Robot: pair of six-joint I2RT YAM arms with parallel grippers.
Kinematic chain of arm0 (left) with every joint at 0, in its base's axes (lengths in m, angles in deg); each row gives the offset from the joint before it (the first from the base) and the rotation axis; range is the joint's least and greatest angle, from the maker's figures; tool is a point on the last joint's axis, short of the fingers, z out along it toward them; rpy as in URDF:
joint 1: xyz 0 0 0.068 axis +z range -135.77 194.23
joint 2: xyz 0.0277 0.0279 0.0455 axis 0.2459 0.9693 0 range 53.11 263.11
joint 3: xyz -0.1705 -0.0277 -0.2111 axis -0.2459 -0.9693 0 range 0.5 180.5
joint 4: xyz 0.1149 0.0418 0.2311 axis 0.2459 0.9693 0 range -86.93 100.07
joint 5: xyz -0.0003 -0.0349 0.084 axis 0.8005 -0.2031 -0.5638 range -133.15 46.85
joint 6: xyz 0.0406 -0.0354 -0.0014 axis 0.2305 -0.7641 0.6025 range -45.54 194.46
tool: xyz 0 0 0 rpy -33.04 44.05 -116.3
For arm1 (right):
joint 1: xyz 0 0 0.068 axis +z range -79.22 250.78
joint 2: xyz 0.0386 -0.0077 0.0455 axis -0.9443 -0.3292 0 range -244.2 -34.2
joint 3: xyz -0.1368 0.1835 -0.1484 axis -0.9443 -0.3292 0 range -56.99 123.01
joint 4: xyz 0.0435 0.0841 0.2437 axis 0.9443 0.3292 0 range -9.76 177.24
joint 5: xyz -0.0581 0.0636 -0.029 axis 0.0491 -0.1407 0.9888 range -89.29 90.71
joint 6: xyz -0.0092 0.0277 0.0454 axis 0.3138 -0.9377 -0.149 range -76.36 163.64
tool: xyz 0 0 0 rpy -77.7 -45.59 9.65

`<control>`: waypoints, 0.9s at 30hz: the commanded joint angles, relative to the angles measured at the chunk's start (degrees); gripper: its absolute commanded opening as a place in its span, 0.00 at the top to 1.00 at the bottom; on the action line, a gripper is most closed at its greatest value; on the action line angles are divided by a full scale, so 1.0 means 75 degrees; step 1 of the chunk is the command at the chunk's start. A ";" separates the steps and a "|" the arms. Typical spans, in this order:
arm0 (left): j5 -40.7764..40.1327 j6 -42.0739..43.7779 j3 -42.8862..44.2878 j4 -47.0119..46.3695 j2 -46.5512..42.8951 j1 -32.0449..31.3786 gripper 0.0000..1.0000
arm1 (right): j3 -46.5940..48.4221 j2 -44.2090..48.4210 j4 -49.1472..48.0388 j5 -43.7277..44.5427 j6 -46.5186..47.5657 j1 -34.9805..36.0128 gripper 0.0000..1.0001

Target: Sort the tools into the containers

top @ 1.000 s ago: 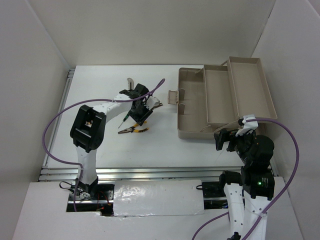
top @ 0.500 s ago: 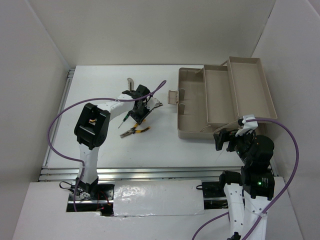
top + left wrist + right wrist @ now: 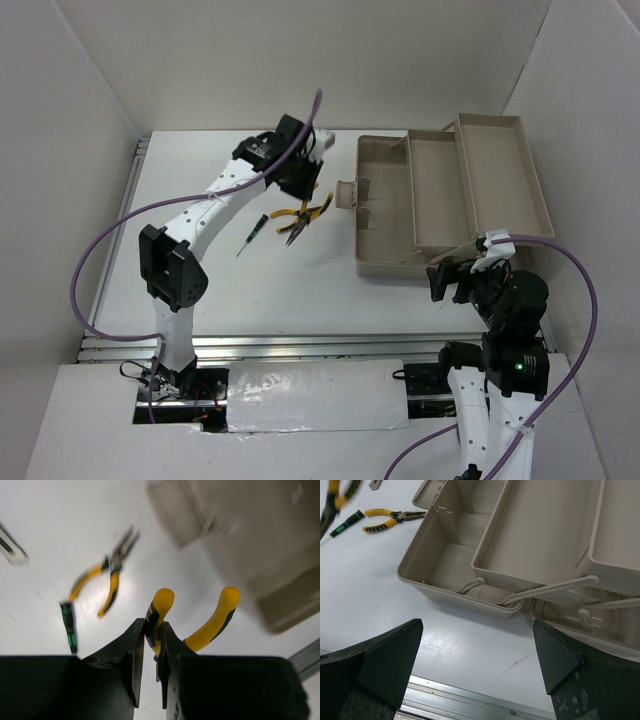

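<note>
My left gripper (image 3: 298,180) (image 3: 152,625) is shut on one handle of yellow-and-black pliers (image 3: 161,609) and holds them above the table, left of the beige toolbox (image 3: 385,262). Yellow handles show just below that gripper in the top view (image 3: 305,215). A second pair of pliers (image 3: 107,575) (image 3: 395,517) lies on the table. A green-marked screwdriver (image 3: 252,232) (image 3: 67,632) lies beside it. A flat grey metal piece (image 3: 12,552) lies farther off. My right gripper (image 3: 450,278) (image 3: 476,630) is open and empty, just in front of the toolbox's near wall (image 3: 445,592).
The toolbox stands open, its deep tub (image 3: 445,560) on the left and its shallow fold-out trays (image 3: 500,170) stepped up to the right. White walls close in the table on three sides. A metal rail (image 3: 300,345) runs along the near edge.
My left arm has risen from the table and swung far and right toward the toolbox, carrying the pliers. One of the two pairs of pliers that lay near the screwdriver is gone from there. The right arm has not moved.
</note>
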 commanded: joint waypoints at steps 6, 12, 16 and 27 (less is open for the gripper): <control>-0.0966 -0.3127 0.1675 -0.2147 -0.0470 -0.0610 1.00 | -0.0033 -0.0028 -0.0414 0.0101 0.0023 -0.0060 0.00; -0.0510 -0.4196 0.1573 -0.4449 0.0391 -0.0761 1.00 | -0.0057 0.0030 -0.0438 0.0160 -0.0024 -0.0049 0.00; -0.0836 -0.4536 0.1802 -0.4728 0.1146 -0.0938 1.00 | -0.0045 -0.0052 -0.0438 0.0160 -0.0012 -0.0049 0.00; -0.0639 -0.5181 0.2343 -0.5091 0.2542 -0.1172 0.77 | -0.0057 -0.0122 -0.0426 0.0136 0.0000 -0.0049 0.01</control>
